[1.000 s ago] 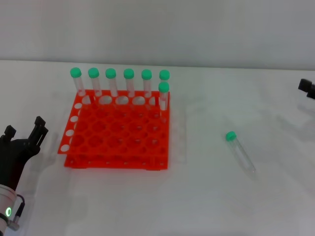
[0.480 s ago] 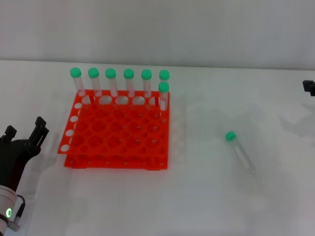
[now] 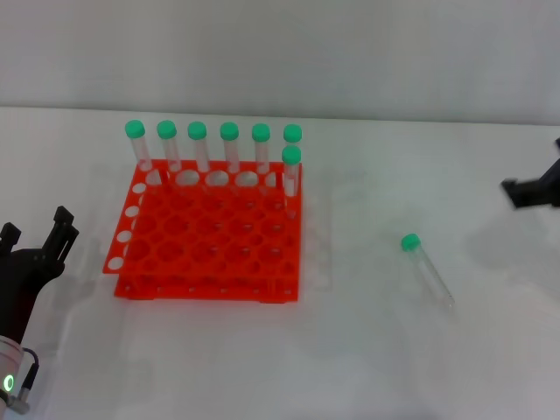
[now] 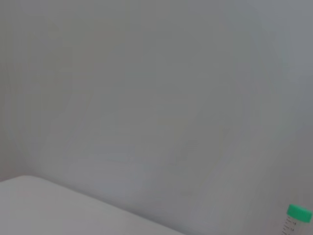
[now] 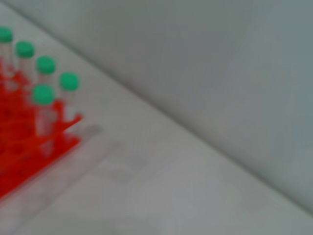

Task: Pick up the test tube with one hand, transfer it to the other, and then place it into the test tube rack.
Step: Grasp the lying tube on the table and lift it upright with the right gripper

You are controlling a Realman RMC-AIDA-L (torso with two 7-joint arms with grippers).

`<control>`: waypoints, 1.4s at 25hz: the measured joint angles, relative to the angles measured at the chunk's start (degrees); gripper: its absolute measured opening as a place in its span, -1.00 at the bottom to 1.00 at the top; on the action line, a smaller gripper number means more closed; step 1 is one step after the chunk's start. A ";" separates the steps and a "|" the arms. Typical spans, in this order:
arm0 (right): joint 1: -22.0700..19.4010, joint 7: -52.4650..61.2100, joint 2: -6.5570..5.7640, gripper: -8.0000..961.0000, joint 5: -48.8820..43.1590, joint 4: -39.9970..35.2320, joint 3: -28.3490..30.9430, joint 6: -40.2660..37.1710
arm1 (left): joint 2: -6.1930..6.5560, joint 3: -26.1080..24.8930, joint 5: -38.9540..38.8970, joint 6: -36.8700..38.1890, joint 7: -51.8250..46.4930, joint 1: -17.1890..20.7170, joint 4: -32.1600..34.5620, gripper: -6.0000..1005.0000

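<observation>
The test tube point(image 3: 427, 269) lies flat on the white table right of centre, its green cap toward the back left. The orange-red rack point(image 3: 210, 241) stands left of centre, with several green-capped tubes point(image 3: 229, 147) upright along its back row and back right corner. My left gripper point(image 3: 35, 232) sits at the lower left, left of the rack, open and empty. Only a black part of my right gripper point(image 3: 530, 191) shows at the right edge, behind and to the right of the lying tube. The right wrist view shows the rack point(image 5: 22, 152) and its capped tubes point(image 5: 45, 98).
A grey wall runs behind the white table point(image 3: 367, 350). The left wrist view shows that wall, a strip of table, and one green-capped tube point(image 4: 296, 218) at its edge.
My right gripper has come in from the right edge, lower and nearer the lying tube. My left gripper has shifted slightly left and down. The tube and rack have not moved.
</observation>
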 joint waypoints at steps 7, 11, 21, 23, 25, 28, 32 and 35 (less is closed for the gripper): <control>0.28 3.72 0.10 0.71 -0.82 1.40 -9.42 1.32 | 0.00 -0.30 -0.15 -0.09 0.00 0.20 0.00 0.70; 0.89 5.73 0.25 0.71 -0.89 5.40 -13.22 -0.71 | 0.00 -0.43 -0.23 -0.13 0.00 0.08 0.07 0.70; 4.68 11.73 0.65 0.70 0.63 18.93 -16.19 -8.63 | 0.03 -0.43 -0.35 -0.13 0.00 -0.15 -0.01 0.68; 4.68 12.60 0.65 0.69 1.28 20.28 -16.19 -10.16 | -0.01 -0.43 -0.40 -0.13 -0.02 -0.02 0.00 0.68; 4.73 13.73 0.60 0.69 1.36 20.90 -16.62 -10.62 | -0.02 -0.43 -0.44 -0.13 -0.05 0.13 0.02 0.68; 4.89 14.10 0.59 0.69 1.24 21.10 -17.17 -10.56 | -0.02 -0.43 -0.44 -0.13 -0.07 0.11 0.01 0.67; 6.47 14.93 0.60 0.68 1.12 23.24 -18.21 -10.36 | -0.01 -0.42 -0.44 0.01 -0.09 -0.07 0.00 0.66; 7.59 15.34 0.64 0.64 1.14 25.33 -18.48 -10.49 | 0.00 -0.33 -0.42 0.04 -0.09 -0.18 0.00 0.66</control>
